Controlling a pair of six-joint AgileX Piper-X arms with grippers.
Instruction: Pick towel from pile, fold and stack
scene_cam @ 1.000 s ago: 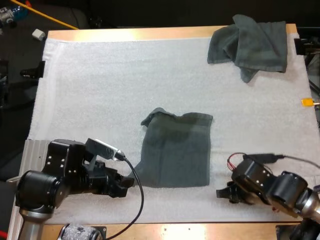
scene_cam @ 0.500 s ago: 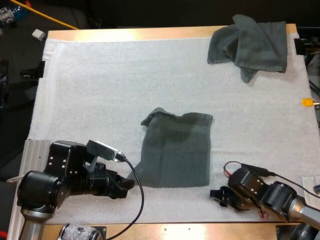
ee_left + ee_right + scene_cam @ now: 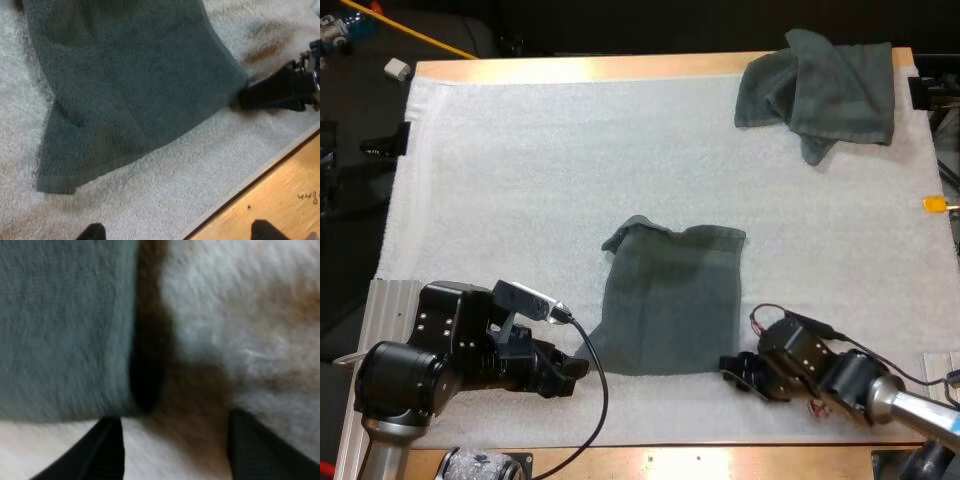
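Note:
A dark grey-green towel (image 3: 670,300) lies folded flat on the white mat (image 3: 540,190), its far left corner turned up. My left gripper (image 3: 578,367) is raised high at the towel's near left corner (image 3: 52,182), its fingertips (image 3: 91,232) wide apart, open and clear of the cloth. My right gripper (image 3: 728,366) is down at the towel's near right corner (image 3: 135,405), fingers (image 3: 107,450) apart, open, the corner just ahead of them. In the left wrist view the right gripper (image 3: 250,97) shows at that corner. A crumpled towel (image 3: 823,88) lies at the far right.
The mat's near edge and the wooden table edge (image 3: 280,200) run close behind both grippers. A metal plate (image 3: 390,300) lies under my left arm at the mat's near left.
My right gripper has come down and left over the mat's near side, from well right of the towel up to its near right corner. My left gripper has barely moved.

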